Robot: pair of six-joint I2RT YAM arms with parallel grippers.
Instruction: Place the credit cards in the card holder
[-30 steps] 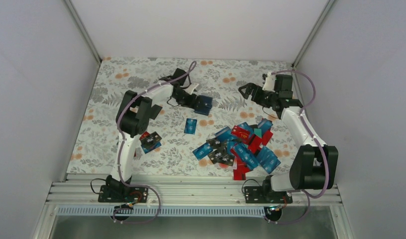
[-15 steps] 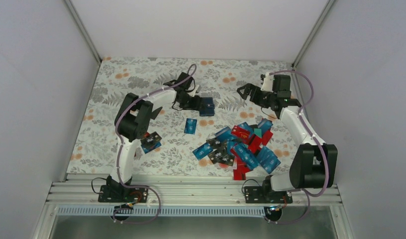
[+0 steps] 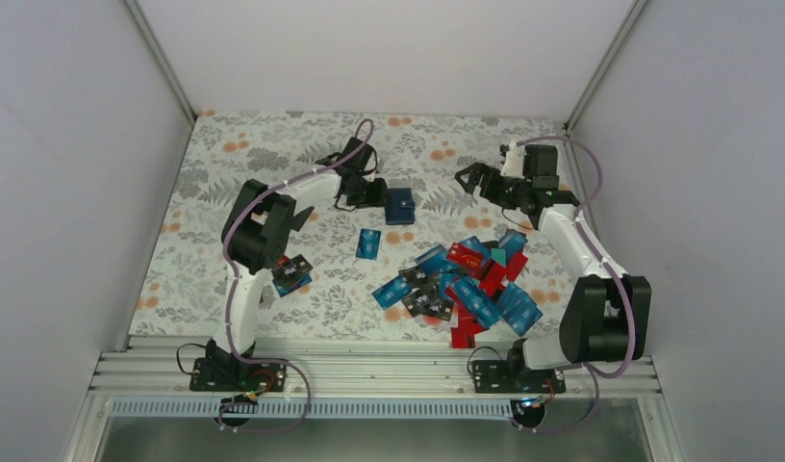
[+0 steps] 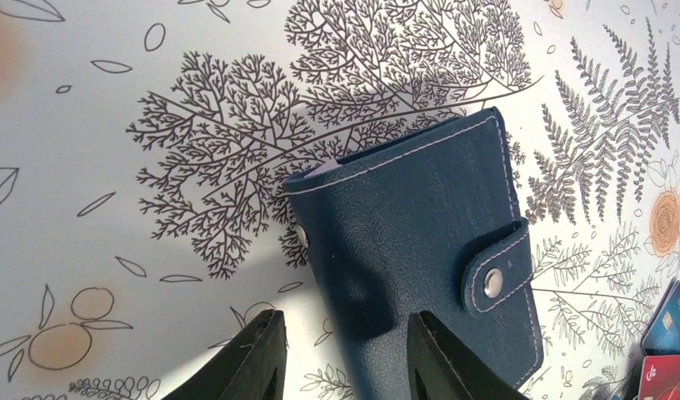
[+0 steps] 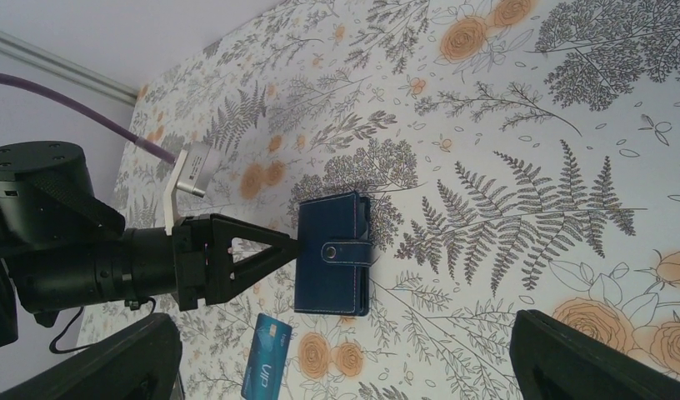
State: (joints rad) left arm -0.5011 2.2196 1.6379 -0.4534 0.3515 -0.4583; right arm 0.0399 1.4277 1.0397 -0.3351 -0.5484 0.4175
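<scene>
**Top view.** Shows the holder [image 3: 400,205] closed and flat on the table [image 3: 273,144], in the far middle. Shows most cards [image 3: 466,279] heaped on the near right, well apart from the holder. Shows one blue card [image 3: 368,243] alone, between holder and near edge, and a few more beside the left arm [image 3: 259,226]. Puts the left gripper [image 3: 374,195] low at the holder's left edge; cannot tell its spread from up here. Puts the right gripper [image 3: 470,178] off to the holder's right, apart from it, jaws wide with nothing between.

**Left wrist.** Looks down on the holder [image 4: 420,242]: dark blue, pale stitching, strap [image 4: 495,267] snapped shut. Shows the left gripper [image 4: 343,321] partly spread, a clear gap between its fingers [image 4: 262,358]. Has one finger over bare table and the other over the holder's near part, with the holder's near corner in the gap. Cannot tell whether either finger touches it. Catches a few cards [image 4: 666,333] at the lower right corner.

**Right wrist.** Shows the holder [image 5: 332,254] mid-frame, flat, strap closed. Shows the left gripper [image 5: 287,244] with its tips right at the holder's edge. Shows the lone blue card [image 5: 268,358] just beside the holder. Has the right gripper [image 5: 345,333] spread fully, one finger in each lower corner, table and the lone blue card showing between them.
</scene>
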